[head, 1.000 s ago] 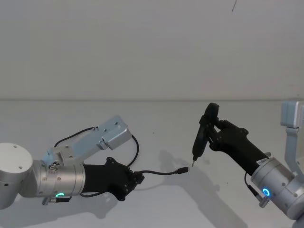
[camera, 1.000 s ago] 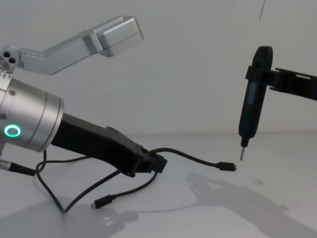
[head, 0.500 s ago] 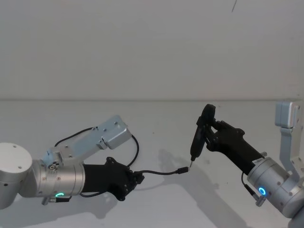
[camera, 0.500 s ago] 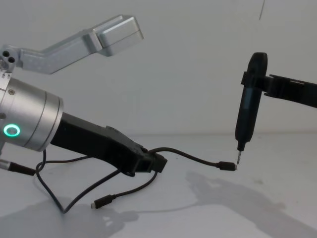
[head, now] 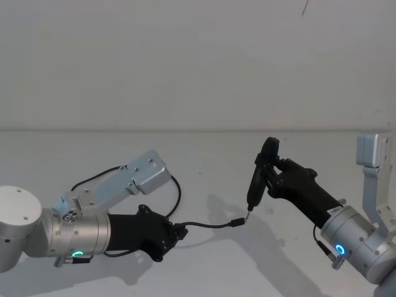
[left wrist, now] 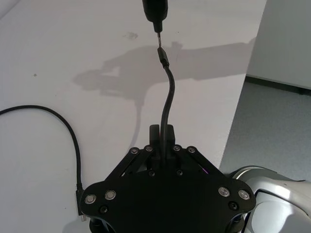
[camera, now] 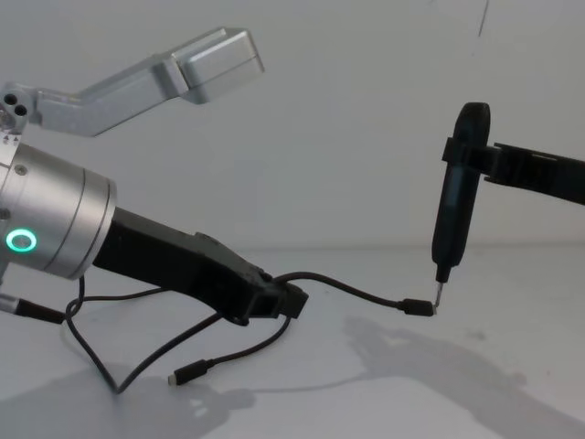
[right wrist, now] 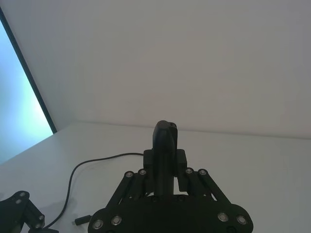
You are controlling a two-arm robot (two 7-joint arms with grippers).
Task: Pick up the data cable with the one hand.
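The left hand [head: 179, 233] reached in low over the white bench [head: 204, 161] from the robot's left, its fingers [left wrist: 162, 134] closed tight on the cable [camera: 347, 291]. The hand's silver wrist cylinder carried a glowing green ring [camera: 20, 241]. From the grip, a short stretch of cable arched forward above the bench and ended in a small plug [camera: 419, 307] held in the air toward the right. The rest of the cable ran back under the left arm, looped down onto the bench, and its other plug [camera: 190, 372] lay on the surface below the hand.

The right hand [head: 272, 178] came in from the robot's right, clamped on a black pen-shaped tool [head: 260, 176]. The tool stood nearly upright, its metal tip [camera: 437, 294] pointing down, just above the raised plug. Whether the tip touched the plug could not be told. In the left wrist view, tool [left wrist: 156, 12] and plug [left wrist: 163, 56] lined up straight ahead of the fingers.
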